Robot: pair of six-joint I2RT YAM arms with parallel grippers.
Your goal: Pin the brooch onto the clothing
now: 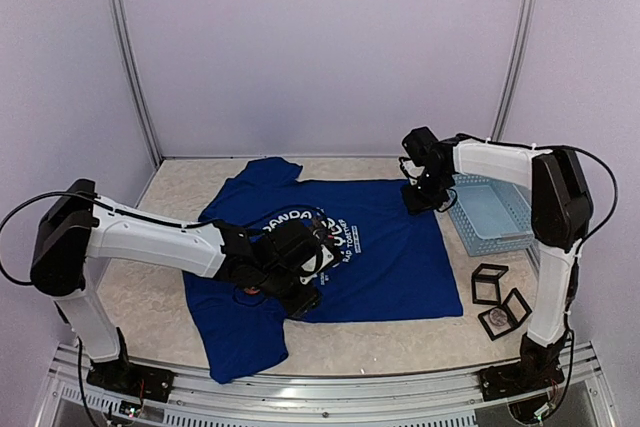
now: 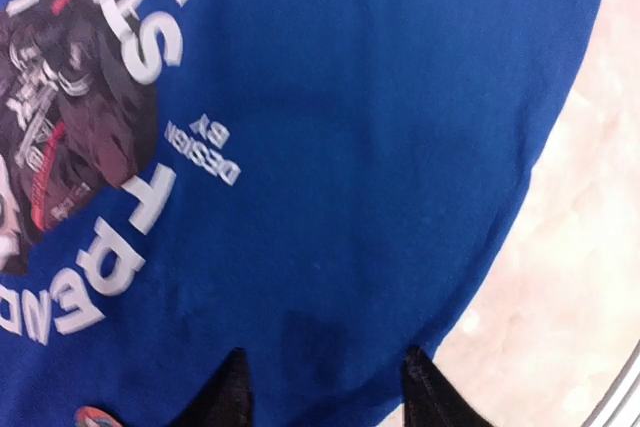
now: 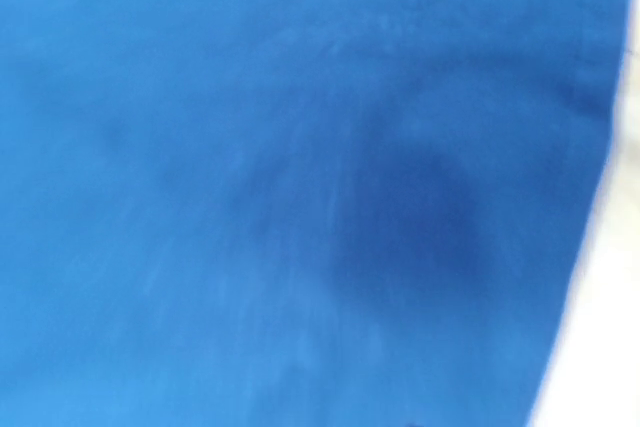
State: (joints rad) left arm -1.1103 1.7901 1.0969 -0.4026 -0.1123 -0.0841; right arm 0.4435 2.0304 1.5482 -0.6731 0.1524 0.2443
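Pale lilac walls (image 1: 320, 47), mottled beige tabletop (image 1: 140, 312).

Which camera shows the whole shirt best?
The top camera: the shirt lies spread flat, nearly all in view. The left wrist shows only the print and one edge; the right wrist shows just blurry blue cloth.

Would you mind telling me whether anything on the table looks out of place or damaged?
Nothing stands out. The blue T-shirt lies mostly flat, print up, with no tear or spill visible; the light-blue basket sits upright beside it. The right wrist view is too blurred to check detail.
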